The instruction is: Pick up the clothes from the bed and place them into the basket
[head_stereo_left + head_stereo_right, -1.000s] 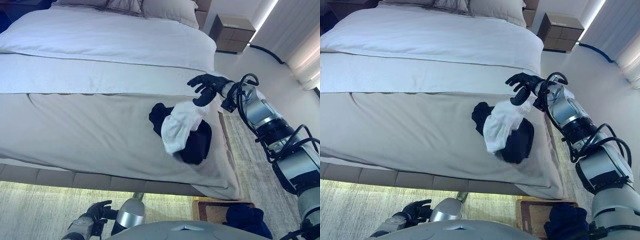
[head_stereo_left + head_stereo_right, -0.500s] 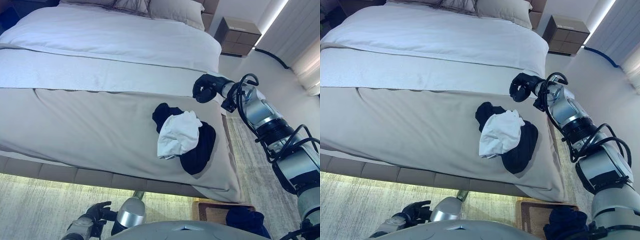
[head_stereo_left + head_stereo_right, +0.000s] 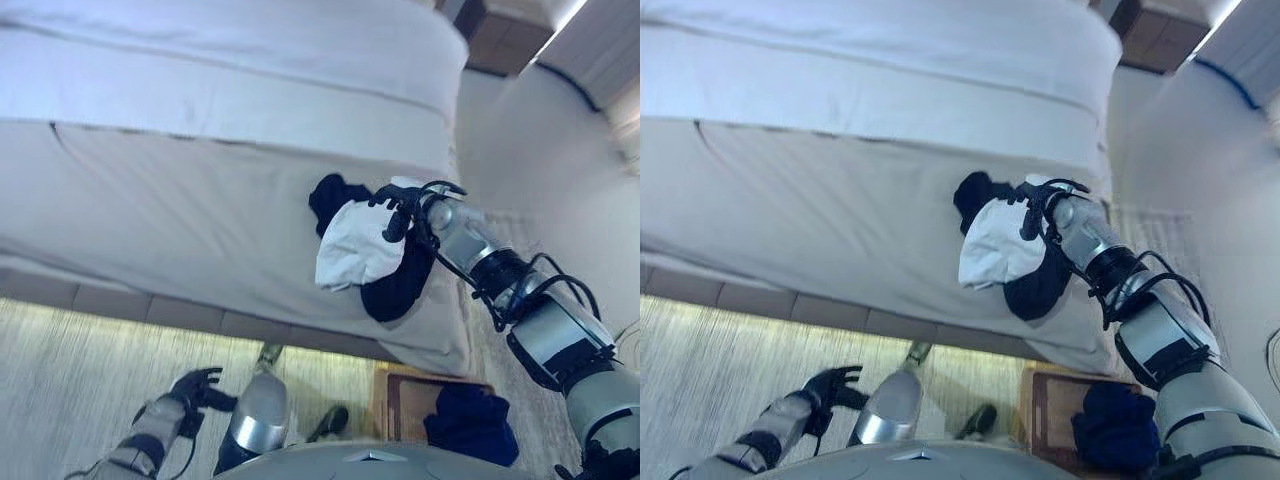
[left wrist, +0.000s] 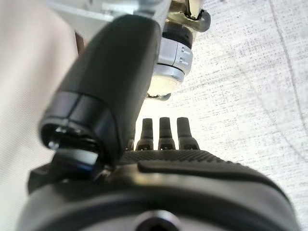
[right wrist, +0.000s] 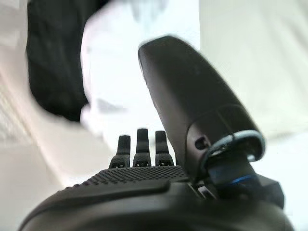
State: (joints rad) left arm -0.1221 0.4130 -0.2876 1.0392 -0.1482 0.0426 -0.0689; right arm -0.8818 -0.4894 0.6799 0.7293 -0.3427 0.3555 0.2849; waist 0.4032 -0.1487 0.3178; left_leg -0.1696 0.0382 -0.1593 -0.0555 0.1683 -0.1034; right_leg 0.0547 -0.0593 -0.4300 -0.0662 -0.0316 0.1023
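A white garment (image 3: 352, 248) lies on top of dark clothes (image 3: 398, 288) near the right edge of the bed (image 3: 180, 220). My right hand (image 3: 396, 204) is over the far end of the white garment, fingers partly open, still well above it. In the right wrist view my hand (image 5: 144, 187) points at the white garment (image 5: 130, 72) with the dark clothes (image 5: 53, 62) beside it. The brown basket (image 3: 385, 400) stands on the floor at the bed's foot corner and holds dark blue clothes (image 3: 470, 425). My left hand (image 3: 192, 390) hangs low over the floor, open and empty.
A wooden nightstand (image 3: 500, 35) stands by the head of the bed at the far right. A pale rug (image 3: 90, 360) covers the floor in front of the bed. A white sheet band (image 3: 230, 100) crosses the bed beyond the clothes.
The camera has tilted down. My right hand has come down from beyond the pile to above the white garment, and its fingers have closed somewhat.
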